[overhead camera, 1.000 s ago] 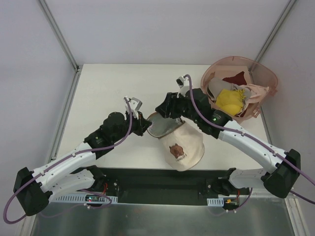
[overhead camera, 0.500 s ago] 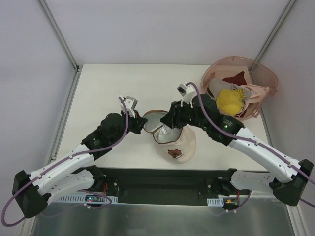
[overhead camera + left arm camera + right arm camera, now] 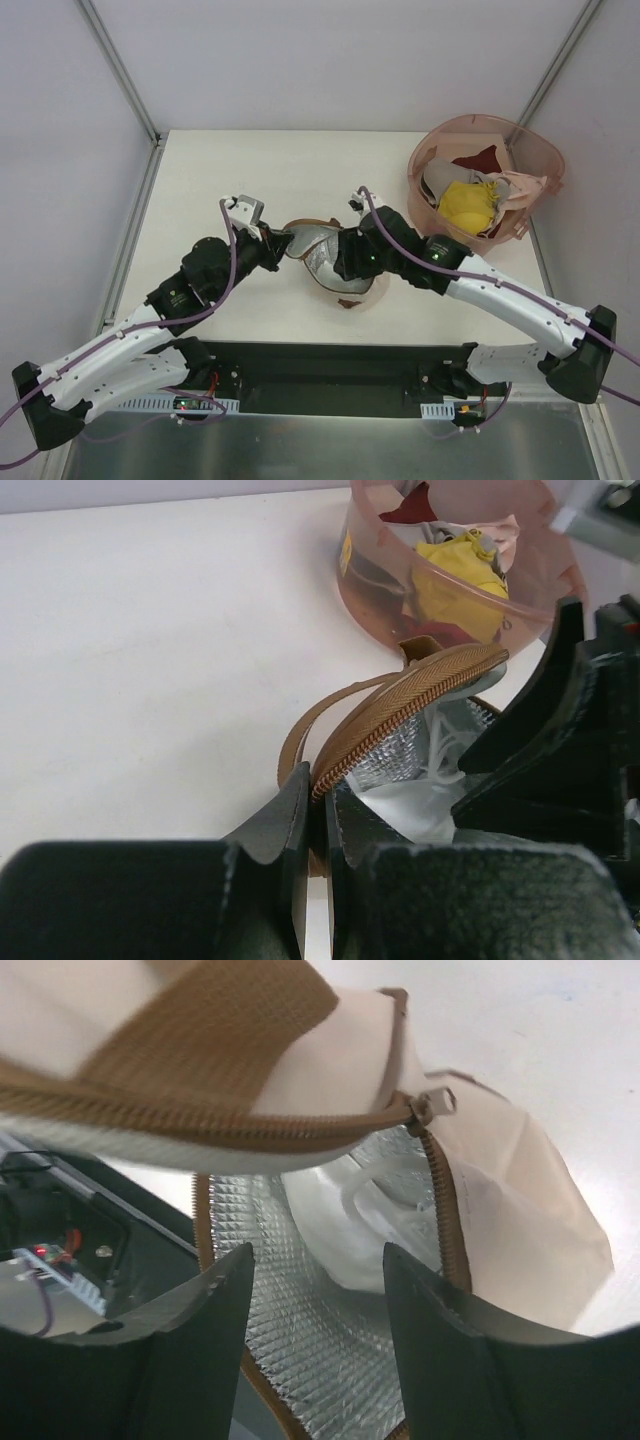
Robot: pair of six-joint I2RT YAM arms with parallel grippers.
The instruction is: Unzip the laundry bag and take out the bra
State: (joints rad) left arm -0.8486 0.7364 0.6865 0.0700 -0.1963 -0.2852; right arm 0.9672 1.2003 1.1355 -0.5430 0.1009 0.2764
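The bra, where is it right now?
The bra lies inside the opened laundry bag, seen in the right wrist view just beyond the open right gripper, near the middle of the table.

Bra (image 3: 345,1225), seemingly, inside laundry bag (image 3: 318,252) on table (image 3: 220,170); basket (image 3: 530,150) behind-right.

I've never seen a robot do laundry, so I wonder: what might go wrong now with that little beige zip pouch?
The left end effector pinches only the thin brown zipper rim of the cream-beige laundry bag; it could slip and let the mouth fall shut. The open right end effector might catch the silver quilted lining instead of the soft whitish bra, or snag a strap on the zipper.
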